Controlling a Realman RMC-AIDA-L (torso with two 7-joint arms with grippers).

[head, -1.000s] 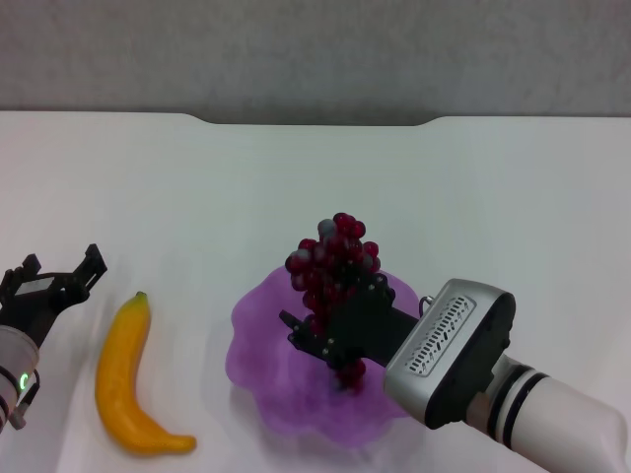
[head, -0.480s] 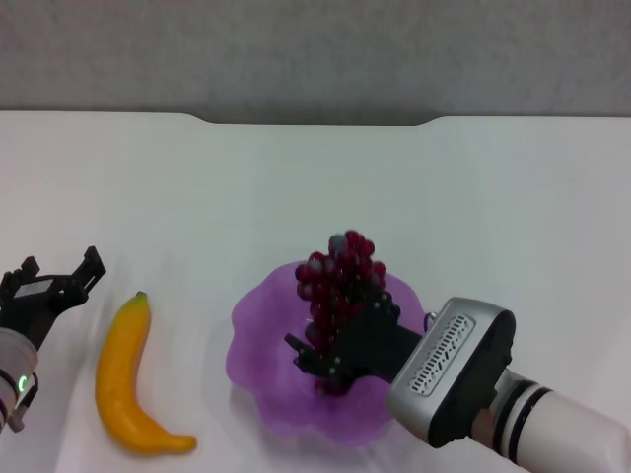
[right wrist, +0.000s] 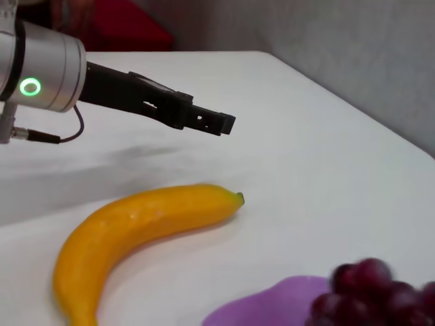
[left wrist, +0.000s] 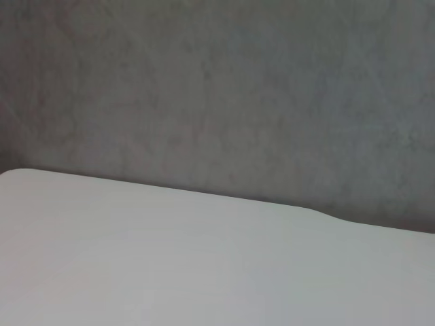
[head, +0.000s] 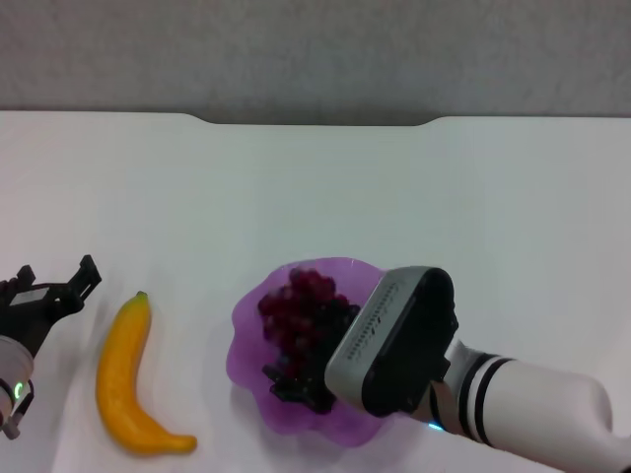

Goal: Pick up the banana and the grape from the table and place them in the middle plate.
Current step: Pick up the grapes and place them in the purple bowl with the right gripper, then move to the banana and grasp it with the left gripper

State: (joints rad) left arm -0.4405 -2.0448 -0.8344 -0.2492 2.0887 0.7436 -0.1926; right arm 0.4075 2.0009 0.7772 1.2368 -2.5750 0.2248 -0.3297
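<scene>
Because the right gripper [head: 296,379] has lowered into the middle plate [head: 246,320], the grape [head: 296,310] lies inside it; whether its jaws grip cannot be told. Beside the plate, the banana [head: 128,379] waits on the counter [head: 315,187], left gripper [head: 54,296] open nearby.

I count one banana [head: 133,379] on my bench [head: 315,187]. There is one bunch of grapes [head: 299,317]; its berries are too many and too crowded for me to number. There is one purple plate [head: 246,325]. Two end effectors are mine: the left end effector [head: 54,294] and the right end effector [head: 296,379].
</scene>
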